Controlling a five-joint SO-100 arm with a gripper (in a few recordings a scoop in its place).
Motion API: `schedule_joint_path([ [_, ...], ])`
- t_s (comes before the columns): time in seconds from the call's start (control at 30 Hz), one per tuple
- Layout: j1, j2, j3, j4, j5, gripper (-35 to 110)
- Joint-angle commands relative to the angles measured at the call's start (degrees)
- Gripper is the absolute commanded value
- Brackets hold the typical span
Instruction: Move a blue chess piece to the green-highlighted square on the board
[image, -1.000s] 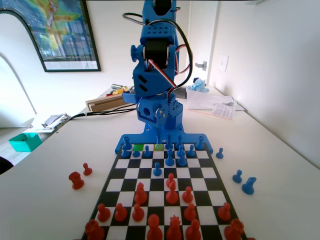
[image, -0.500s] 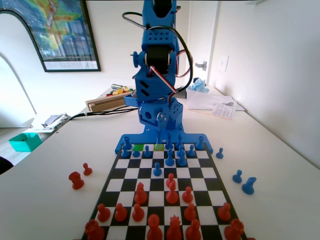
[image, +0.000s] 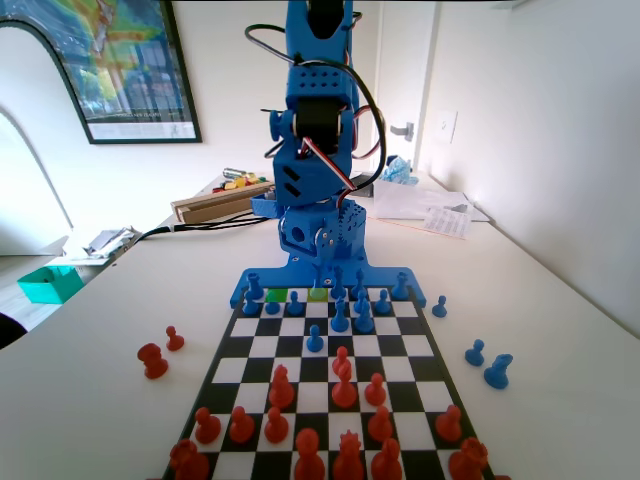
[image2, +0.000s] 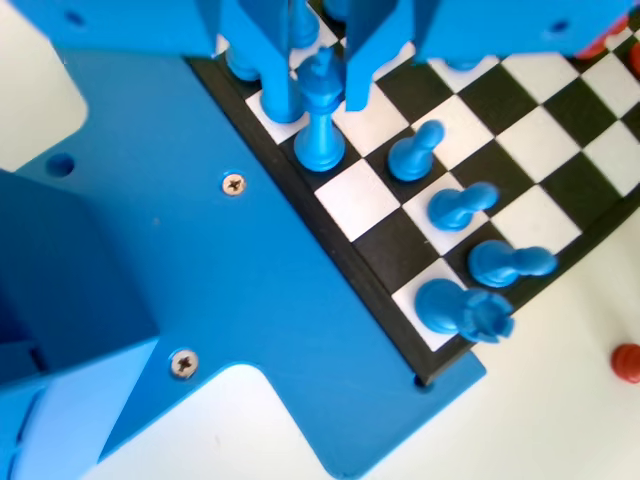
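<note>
Blue cross-topped chess piece (image2: 320, 112), upright, between parted gripper (image2: 318, 98) jaws.

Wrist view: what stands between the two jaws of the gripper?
In the wrist view, a tall blue piece stands upright between the jaws of the gripper, on the board's edge row. Whether the jaws touch it cannot be told.

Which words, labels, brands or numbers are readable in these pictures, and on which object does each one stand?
None can be read.
Framed colourful poster on the wall: a caption strip along its bottom, too small and blurred.
White papers on the table: blurred print.
Black-and-white chequered chessboard: no lettering seen.
</note>
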Motion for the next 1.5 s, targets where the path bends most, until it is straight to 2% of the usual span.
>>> schedule_joint_path([
  [0.0, 0.79, 0.44, 0.0, 0.26, -0.88, 8],
  [0.23, 1.41, 0.0, 0.0, -0.26, -1.85, 1],
  [0.47, 1.76, 0.0, 0.26, -0.44, -2.37, 1],
  [0.87, 4.22, 0.97, -8.96, 13.18, -3.25, 1],
  [1.13, 13.1, 3.43, -8.96, 15.82, -10.11, 1],
  [1.47, 22.24, 3.16, -12.04, 16.88, -12.3, 1],
])
